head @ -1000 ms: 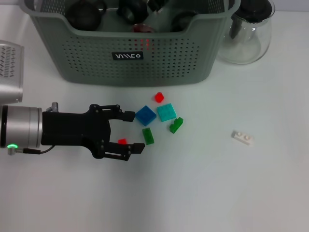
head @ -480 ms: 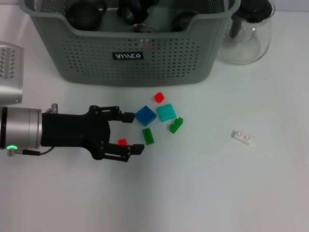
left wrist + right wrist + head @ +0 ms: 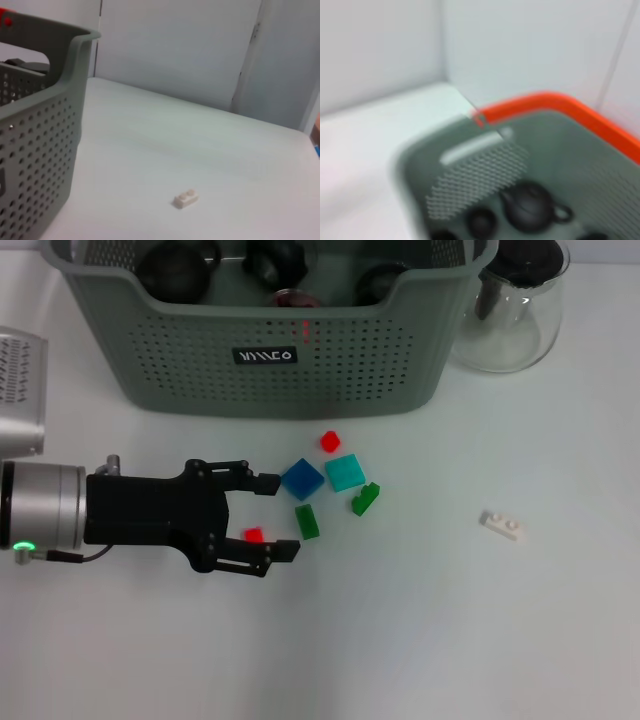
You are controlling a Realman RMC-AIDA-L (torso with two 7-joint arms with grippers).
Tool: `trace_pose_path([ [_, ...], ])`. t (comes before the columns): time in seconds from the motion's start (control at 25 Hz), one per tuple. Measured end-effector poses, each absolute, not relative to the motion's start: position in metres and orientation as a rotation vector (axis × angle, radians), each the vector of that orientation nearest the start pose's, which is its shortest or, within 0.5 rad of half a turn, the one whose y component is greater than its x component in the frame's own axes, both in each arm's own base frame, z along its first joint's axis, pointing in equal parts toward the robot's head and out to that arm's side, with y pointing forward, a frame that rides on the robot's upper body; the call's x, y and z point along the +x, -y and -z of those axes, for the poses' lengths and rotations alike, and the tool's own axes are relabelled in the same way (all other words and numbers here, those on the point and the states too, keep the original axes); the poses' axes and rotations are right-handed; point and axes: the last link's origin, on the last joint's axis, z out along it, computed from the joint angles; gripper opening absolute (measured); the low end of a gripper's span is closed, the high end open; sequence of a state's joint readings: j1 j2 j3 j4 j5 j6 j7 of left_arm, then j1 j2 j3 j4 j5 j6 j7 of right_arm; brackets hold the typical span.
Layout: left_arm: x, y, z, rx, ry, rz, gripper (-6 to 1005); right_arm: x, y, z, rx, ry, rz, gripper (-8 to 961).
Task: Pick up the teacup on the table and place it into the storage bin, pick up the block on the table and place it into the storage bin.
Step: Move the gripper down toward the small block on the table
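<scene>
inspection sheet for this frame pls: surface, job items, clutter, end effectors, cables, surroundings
Surface: white table, no spills seen.
Job's things: storage bin at the back, dark teaware inside; small red block below the left end effector's open fingers; other blocks beside it; white block apart.
Clutter: glass pitcher beside the bin.
End effectors: left end effector low over the table; right not in head view.
Cables: thin wire at the left wrist.
Surroundings: pale wall panels.

Small red block [image 3: 253, 535] lies near grey-green storage bin [image 3: 190, 360].
</scene>
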State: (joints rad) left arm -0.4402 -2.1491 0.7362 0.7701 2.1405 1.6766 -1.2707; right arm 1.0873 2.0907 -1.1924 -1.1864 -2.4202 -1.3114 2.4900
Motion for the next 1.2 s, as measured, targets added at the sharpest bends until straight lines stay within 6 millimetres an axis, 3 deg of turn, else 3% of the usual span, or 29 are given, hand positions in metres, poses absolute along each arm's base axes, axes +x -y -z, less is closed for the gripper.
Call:
trace_pose_path([
  [0.16, -0.269, -0.285, 0.023, -2.93, 0.461, 0.583, 847, 0.006, -0.393, -0.03, -2.81, -0.406, -0.138, 888],
  [0.2, -0.269, -0.284, 0.023, -2.932, 0.458, 0.579, 847, 0.023, -0.372, -0.035, -2.895, -0.39, -0.078, 895],
  [0.28, -0.269, -0.285, 0.023, -2.933, 0.453, 0.577, 847, 0.03, -0.364, -0.037, -2.927, -0.39, -0.044, 909],
  [0.48, -0.27, -0.284, 0.023, -2.937, 0.401, 0.567, 847, 0.077, -0.334, -0.035, -3.02, -0.558, 0.195, 930],
  [0.8, -0.27, -0.284, 0.023, -2.943, 0.358, 0.554, 846, 0.136, -0.337, -0.024, -2.796, -0.915, 0.601, 916],
  [1.0, -0.272, -0.284, 0.024, -2.948, 0.353, 0.537, 846, 0.155, -0.348, -0.006, -2.672, -1.0, 0.783, 887],
  [1.2, -0.272, -0.283, 0.025, -2.95, 0.355, 0.534, 846, 0.165, -0.353, 0.019, -2.66, -1.006, 0.892, 859],
])
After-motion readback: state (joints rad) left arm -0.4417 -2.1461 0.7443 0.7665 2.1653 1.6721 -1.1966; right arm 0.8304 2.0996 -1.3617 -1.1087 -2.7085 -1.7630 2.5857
